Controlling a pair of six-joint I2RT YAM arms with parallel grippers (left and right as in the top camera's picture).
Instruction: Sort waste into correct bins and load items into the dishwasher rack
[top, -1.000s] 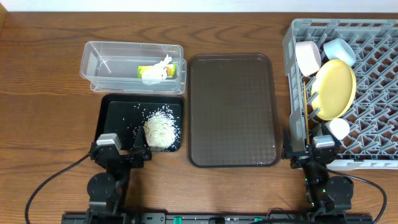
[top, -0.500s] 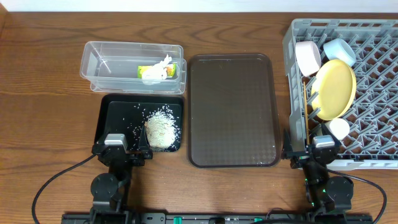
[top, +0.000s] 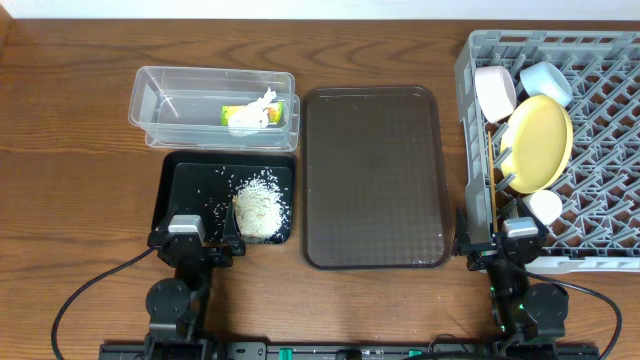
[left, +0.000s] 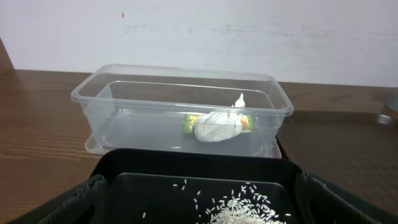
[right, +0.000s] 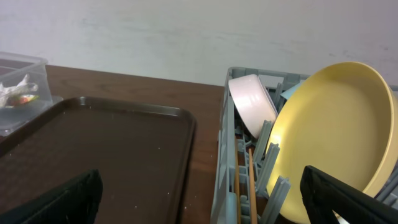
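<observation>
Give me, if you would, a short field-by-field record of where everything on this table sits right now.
Clear tub: wrapper and tissue inside
Black tray: rice heap inside
Brown tray: between black tray and rack
Rack: yellow plate, pink bowl, blue bowl, white cup, chopsticks
Left gripper: open, by the black tray's near edge
Right gripper: open, by the rack's near corner

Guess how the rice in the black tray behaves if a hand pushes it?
The rice is a loose heap, so it would probably spread rather than slide as one. With stray grains lying around it, more would likely scatter; the black tray has a rim that should probably contain them.
</observation>
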